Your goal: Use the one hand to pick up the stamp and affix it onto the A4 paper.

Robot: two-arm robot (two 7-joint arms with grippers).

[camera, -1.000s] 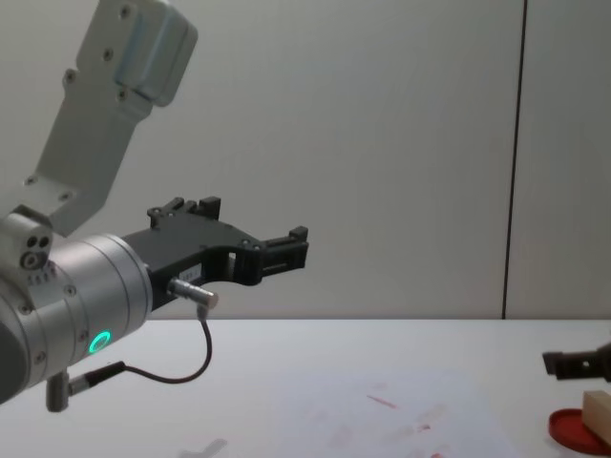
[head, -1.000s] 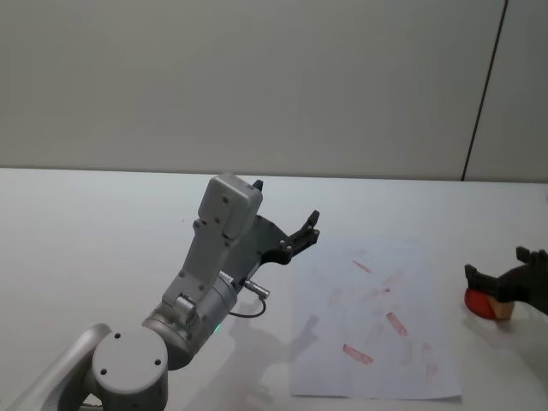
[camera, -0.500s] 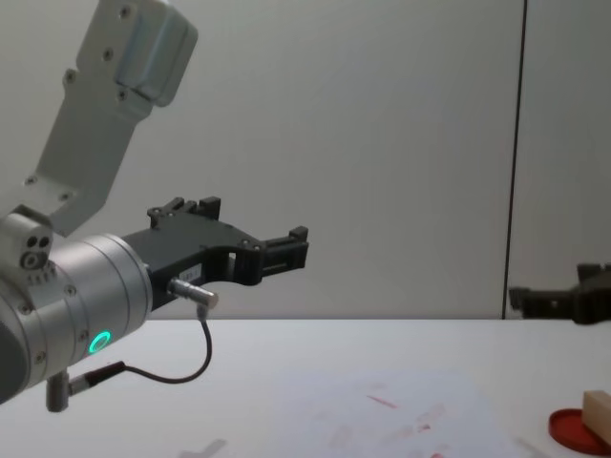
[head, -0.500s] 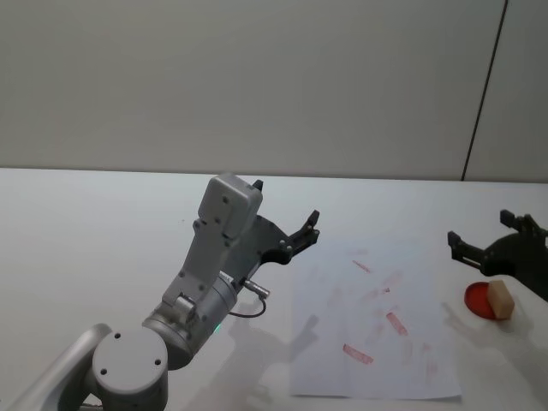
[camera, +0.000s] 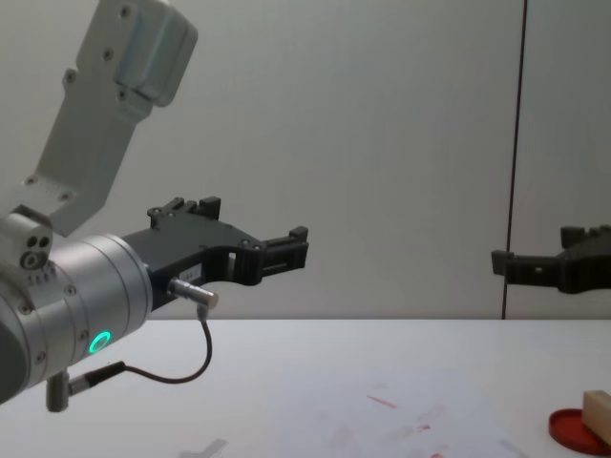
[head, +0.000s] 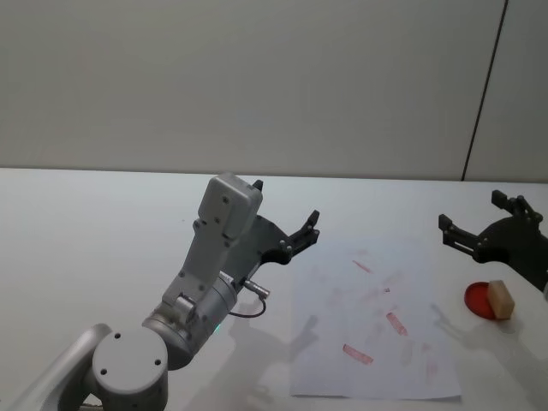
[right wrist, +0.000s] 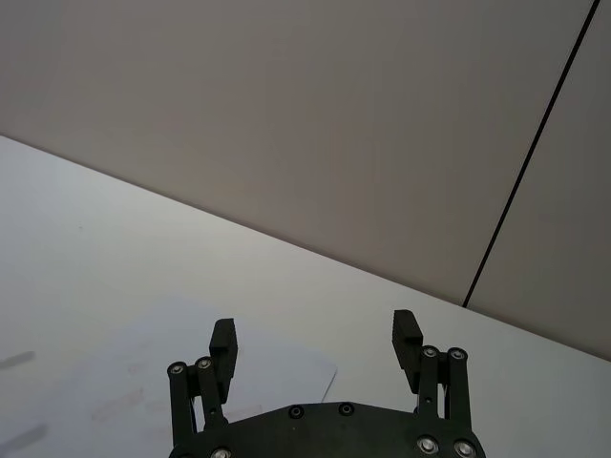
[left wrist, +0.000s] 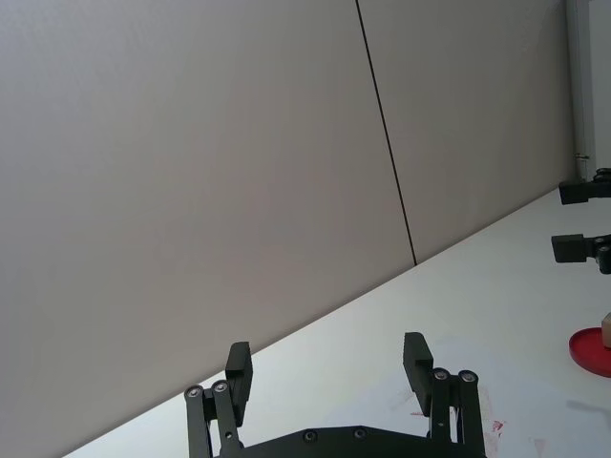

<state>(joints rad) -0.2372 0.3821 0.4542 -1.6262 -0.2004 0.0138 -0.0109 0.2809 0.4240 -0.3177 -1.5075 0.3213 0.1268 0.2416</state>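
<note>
On the red ink pad (head: 481, 300), at the worktop's (head: 103, 223) right side, the stamp (head: 500, 300) sat upright-ish, a little way off the right edge of the A4 paper (head: 372, 321). Right tool (head: 480, 231) hovered above and just behind it, fingers spread, holding nothing. Stamp already set back, so my read: right tool backing off.

For any further print, I'd say: drop straight down over the block, fingers either side of its narrow faces, close above the pad so the pad isn't clipped. Lift clear before swinging toward the sheet. Press flat, not tilted, or the print smears.

Paper already carried several red marks (head: 358, 354) through its middle and lower part; the barest patch looked to be the near left corner. Sheet edge nearest the pad was close, so travel is short.

Left tool (head: 296, 235) was parked raised off the paper's far left corner, fingers spread, empty. Likely tight on that side; room to the right and front looked open
</note>
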